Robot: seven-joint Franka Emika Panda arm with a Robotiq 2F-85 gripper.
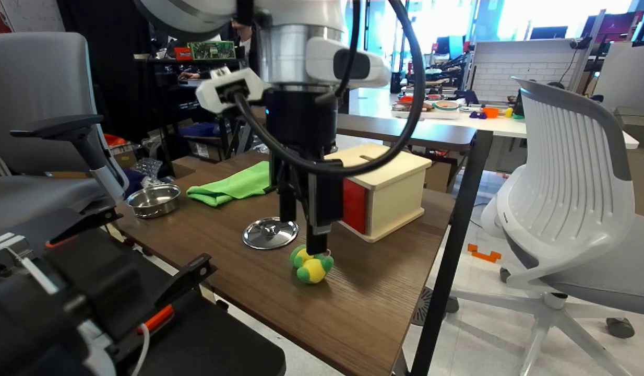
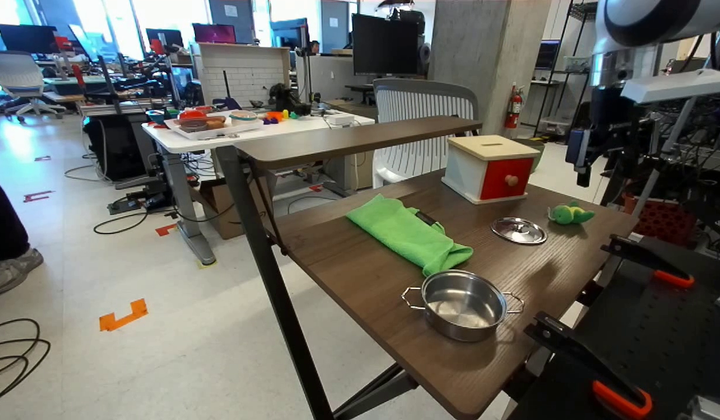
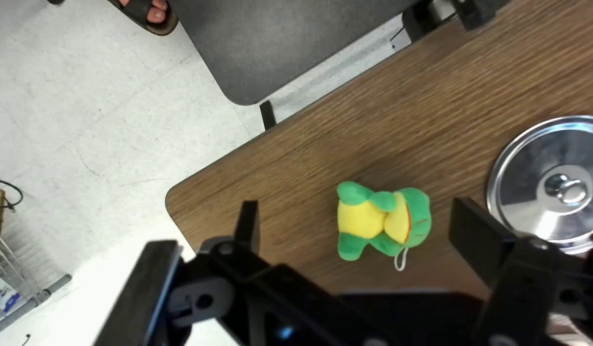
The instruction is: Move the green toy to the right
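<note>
Claw point(image 1: 302, 230): in an ext. view, spread, abv green toy point(image 1: 312, 269).
Desk point(image 2: 500, 262): in an ext. view, toy on it nr lid point(image 2: 518, 231), below claw.
Toy's long axis: in wrist view, runs fingertip point(image 3: 248, 223) to fingertip, toy btwn; prob. lengthwise pinch unless turned.

You have one green toy point(image 3: 380, 222), soft plush: green head, arms and legs; yellow belly and lower face; thin red-orange line across the head; small white loop at the head. Pose: on its back, belly up toward your wrist view, head toward the metal lid point(image 2: 518, 231). Place: on the brown table point(image 3: 301, 182), near a rounded corner, close to the lid but apart from it.
</note>
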